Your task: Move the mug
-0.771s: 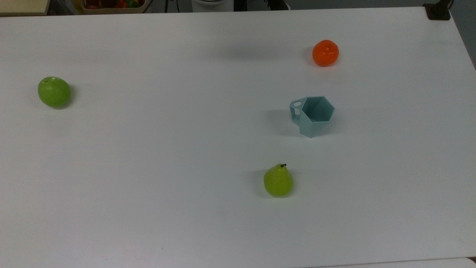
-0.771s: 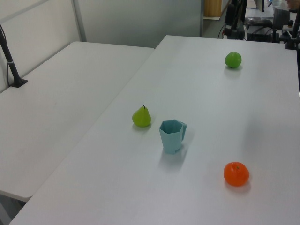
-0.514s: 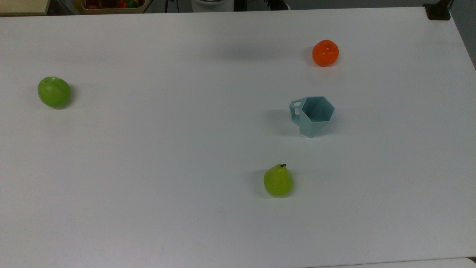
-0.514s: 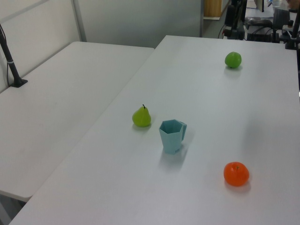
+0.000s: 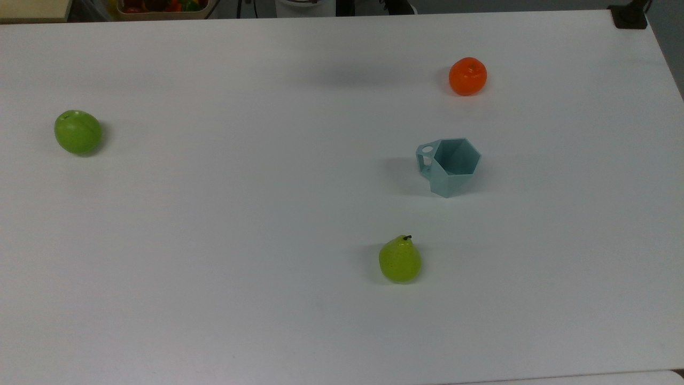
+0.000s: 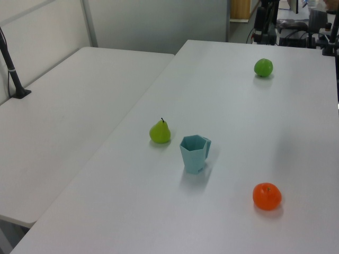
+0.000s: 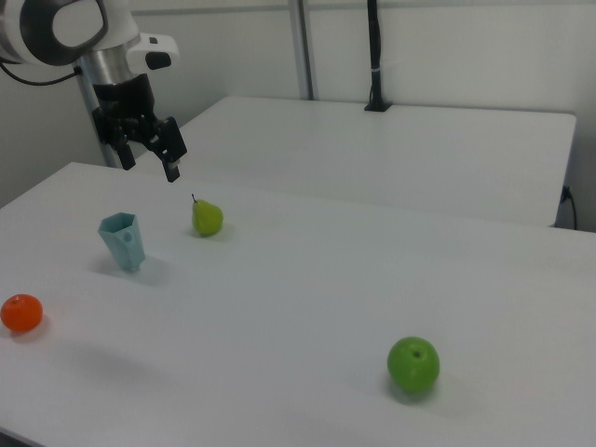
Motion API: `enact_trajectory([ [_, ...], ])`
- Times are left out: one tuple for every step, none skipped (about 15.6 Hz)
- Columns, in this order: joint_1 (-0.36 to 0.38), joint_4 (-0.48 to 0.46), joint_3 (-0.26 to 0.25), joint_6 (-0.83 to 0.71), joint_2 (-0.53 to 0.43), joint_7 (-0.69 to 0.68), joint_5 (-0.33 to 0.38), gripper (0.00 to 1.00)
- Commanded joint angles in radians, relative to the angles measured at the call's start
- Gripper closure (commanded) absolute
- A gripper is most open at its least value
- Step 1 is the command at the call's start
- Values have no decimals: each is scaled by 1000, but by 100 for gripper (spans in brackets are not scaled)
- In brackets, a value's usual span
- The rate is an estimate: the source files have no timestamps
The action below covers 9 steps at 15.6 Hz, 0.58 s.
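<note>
Hovering open above the counter (image 7: 307, 279), the gripper (image 7: 149, 154) hangs well clear of the upright mug (image 7: 123, 240).

Even, diffuse light from overhead fills all three views, and the white table (image 5: 214, 214) reads bright with a faint bluish cast and no hard glare. Shadows are soft and short: the mug (image 5: 449, 166) and the pear (image 5: 399, 260) each throw a pale smudge toward the top view's left, and a blurred grey patch lies on the tabletop left of the orange (image 5: 467, 76). Focus is soft throughout, with slight grain.
</note>
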Motion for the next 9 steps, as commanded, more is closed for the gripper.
enact_trajectory([
  [20, -29, -19, 23, -19, -7, 21, 0],
  [20, -29, -19, 20, -19, -9, 21, 0],
  [22, -30, -19, 19, -19, -10, 21, 0],
  [22, -30, -19, 19, -18, -21, 21, 0],
  [23, -30, -14, 22, -16, -45, 21, 0],
  [23, -26, -13, 22, -10, -86, 22, 0],
  [23, -26, -11, 19, -10, -184, 22, 0],
  [23, -26, -10, 14, -12, -268, 22, 0],
  [23, -24, -7, -3, -12, -347, 22, 0],
])
